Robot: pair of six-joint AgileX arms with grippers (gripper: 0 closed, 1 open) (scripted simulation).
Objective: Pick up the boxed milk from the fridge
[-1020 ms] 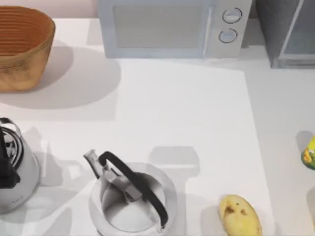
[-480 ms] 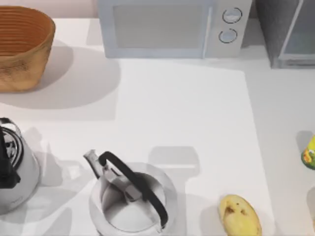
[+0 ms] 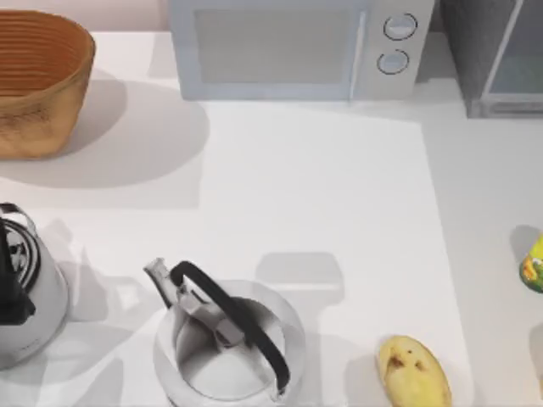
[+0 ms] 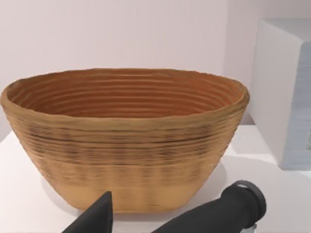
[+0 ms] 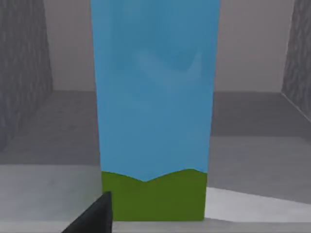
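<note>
In the right wrist view a dark finger (image 5: 95, 216) of the right gripper pokes in at the lower edge, just in front of the boxed milk (image 5: 154, 111), which stands upright close ahead, sky-blue sides above a green band at its base; whether the right fingers are wide or narrow I cannot tell. The carton stands on the grey floor inside the fridge (image 5: 24, 73), with dark speckled walls on either side and a plain grey back wall behind it. In the left wrist view a dark finger (image 4: 95, 218) of the left gripper sits at the lower edge beside a dark rounded handle (image 4: 228, 208), and I cannot tell how far those fingers are spread; beyond them stands a ribbed brown basket (image 4: 124, 141) on the white surface (image 4: 19, 194), with the pale side of the microwave (image 4: 286, 92) further off. From above, the near edge of the surface carries a yellow potato (image 3: 413, 370), a white kettle with a black handle (image 3: 225, 339) and, at the left edge, a second metal kettle (image 3: 25, 301). A small yellow-green container (image 3: 534, 263) sits at the right edge. At the far side stand the basket on the left, the white microwave with two round knobs in the middle, and the dark grey fridge at the far right corner.
</note>
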